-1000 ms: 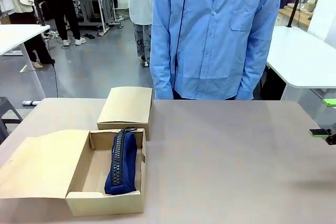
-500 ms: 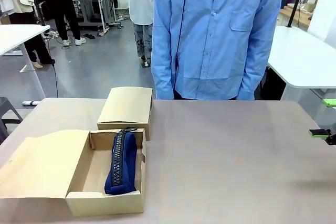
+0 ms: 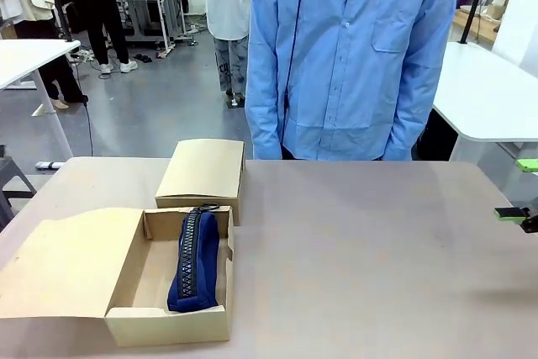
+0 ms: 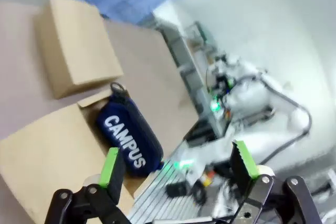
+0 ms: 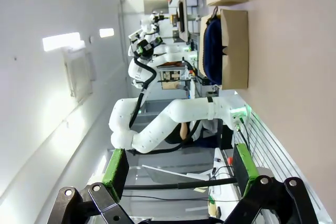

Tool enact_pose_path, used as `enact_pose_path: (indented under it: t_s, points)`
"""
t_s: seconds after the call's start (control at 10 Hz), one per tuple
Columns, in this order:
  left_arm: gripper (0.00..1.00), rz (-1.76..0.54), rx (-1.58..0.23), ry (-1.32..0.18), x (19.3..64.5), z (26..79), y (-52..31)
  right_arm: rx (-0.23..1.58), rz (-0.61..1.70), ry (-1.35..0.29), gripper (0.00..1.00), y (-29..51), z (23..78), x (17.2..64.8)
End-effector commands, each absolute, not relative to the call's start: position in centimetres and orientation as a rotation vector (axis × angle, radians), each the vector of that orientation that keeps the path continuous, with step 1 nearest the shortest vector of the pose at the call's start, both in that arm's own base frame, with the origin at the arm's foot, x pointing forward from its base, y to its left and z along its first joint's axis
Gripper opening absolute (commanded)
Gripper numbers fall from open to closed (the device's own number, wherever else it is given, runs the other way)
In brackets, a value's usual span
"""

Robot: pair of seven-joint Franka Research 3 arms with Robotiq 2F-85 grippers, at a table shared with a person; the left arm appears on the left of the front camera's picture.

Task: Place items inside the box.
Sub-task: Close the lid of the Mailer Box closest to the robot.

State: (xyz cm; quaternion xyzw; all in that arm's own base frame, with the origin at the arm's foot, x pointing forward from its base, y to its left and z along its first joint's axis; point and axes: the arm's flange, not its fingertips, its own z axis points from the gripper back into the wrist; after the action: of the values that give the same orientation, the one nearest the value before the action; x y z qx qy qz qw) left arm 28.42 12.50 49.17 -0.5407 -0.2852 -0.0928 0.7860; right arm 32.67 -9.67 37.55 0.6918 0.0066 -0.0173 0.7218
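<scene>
Nothing on the bench (image 3: 361, 258) has moved over the last second: the long navy zip pencil case (image 3: 193, 262) lies in the shallow brown cardboard box (image 3: 168, 325), both grippers, left gripper (image 4: 178, 169) and right gripper (image 5: 178, 169), hang empty with jaws apart, so packing looks paused or finished.

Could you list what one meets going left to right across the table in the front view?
Open flap → box → pencil case → bare table → right gripper at the right edge. The closed box stands farther back.

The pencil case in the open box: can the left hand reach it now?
Probably yes. The pencil case lies uncovered in the box, flap folded back, and the open left hand is off to the side with nothing between.
</scene>
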Motion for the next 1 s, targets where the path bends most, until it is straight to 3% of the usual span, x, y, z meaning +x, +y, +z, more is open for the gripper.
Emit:
enact_pose_path:
  t_s: [0.0,0.1,0.2,0.4,0.5,0.6,0.7,0.9]
  points:
    - [1.00,-0.693,-1.129,-0.752,26.2,44.8,10.7,1.520,-0.041,0.035,1.00,-10.0,38.0,32.4]
    - [1.00,-0.841,-0.997,-0.923,26.0,43.5,10.7,1.520,-0.041,0.035,1.00,-10.0,38.0,32.4]
    - [1.00,-0.990,-0.993,-1.026,25.0,41.4,11.3,1.520,-0.041,0.035,1.00,-10.0,38.0,32.4]
    - [1.00,-1.098,-0.997,-1.029,23.9,39.1,12.5,1.520,-0.041,0.035,1.00,-10.0,38.0,32.4]
    - [1.00,-1.165,-1.004,-1.118,23.6,38.9,12.6,1.520,-0.041,0.035,1.00,-10.0,38.0,32.4]
    - [1.00,-1.099,-0.851,-1.225,25.4,40.5,13.0,1.520,-0.041,0.035,1.00,-10.0,38.0,32.4]
    - [1.00,-1.052,-0.953,-1.015,26.7,42.7,15.0,1.520,-0.041,0.035,1.00,-10.0,38.0,32.4]
    - [1.00,-1.052,-0.953,-1.015,26.7,42.7,15.0,1.520,-0.041,0.035,1.00,-10.0,38.0,32.4]
